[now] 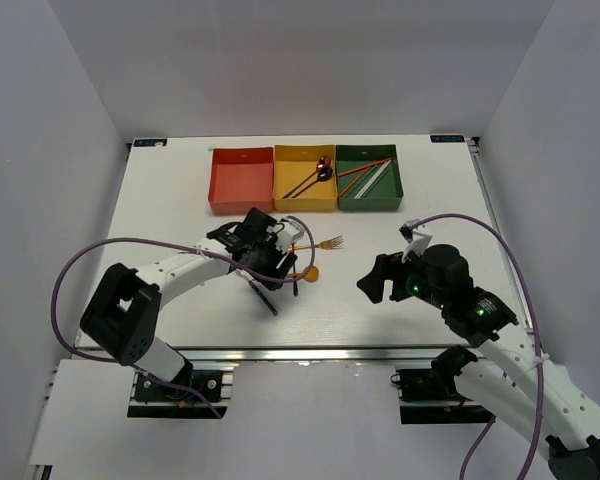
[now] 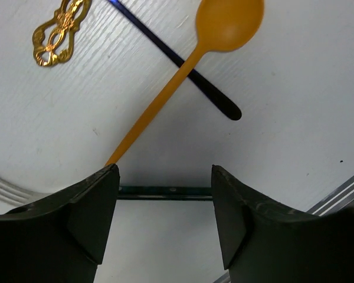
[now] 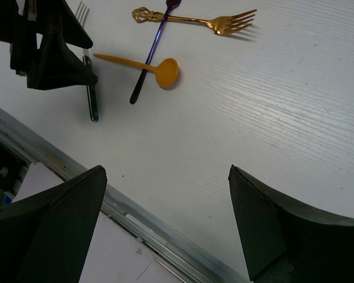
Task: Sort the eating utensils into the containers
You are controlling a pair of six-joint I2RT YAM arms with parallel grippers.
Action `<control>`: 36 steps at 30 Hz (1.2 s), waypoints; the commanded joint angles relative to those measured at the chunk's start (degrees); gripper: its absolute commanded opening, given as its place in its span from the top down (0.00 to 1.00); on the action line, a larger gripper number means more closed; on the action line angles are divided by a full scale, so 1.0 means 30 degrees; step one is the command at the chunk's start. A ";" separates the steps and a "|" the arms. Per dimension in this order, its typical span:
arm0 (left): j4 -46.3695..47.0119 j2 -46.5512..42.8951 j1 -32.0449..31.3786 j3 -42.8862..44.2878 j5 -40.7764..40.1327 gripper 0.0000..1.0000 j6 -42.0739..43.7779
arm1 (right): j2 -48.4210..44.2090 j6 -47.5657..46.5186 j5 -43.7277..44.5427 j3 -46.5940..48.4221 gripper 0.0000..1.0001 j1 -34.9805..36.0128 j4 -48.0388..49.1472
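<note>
Left end effector (image 2: pixel 165 177) open, jaws above the dark-handled fork (image 2: pixel 183 191) flat on the tabletop (image 1: pixel 180 200), next to the orange spoon (image 2: pixel 224 23). Right end effector (image 3: pixel 166 177) open, holding nothing. Step: fork pickup. Next, I'd say: close on the handle, lift, carry to the red box (image 1: pixel 241 178).

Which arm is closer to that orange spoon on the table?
Left. The left gripper is at the handle end of the orange spoon; the right gripper hangs well away, on its bowl side.

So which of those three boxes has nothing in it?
The red-orange box at the left end of the row. The yellow box holds spoons and the green box holds thin sticks.
</note>
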 commanded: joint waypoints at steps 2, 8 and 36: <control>0.1541 -0.0223 -0.0469 -0.0089 0.0531 0.28 0.1149 | -0.0129 -0.0025 -0.0713 0.0073 0.11 -0.0037 0.1015; 0.2541 0.0595 -0.0674 -0.0033 -0.0548 0.32 0.1794 | -0.0276 0.0033 -0.0889 0.0073 0.12 -0.0037 0.1132; 0.2924 0.4844 -0.1875 0.1345 -0.1753 0.52 0.2703 | -0.0686 -0.0026 -0.0743 -0.0220 0.12 -0.0036 0.1308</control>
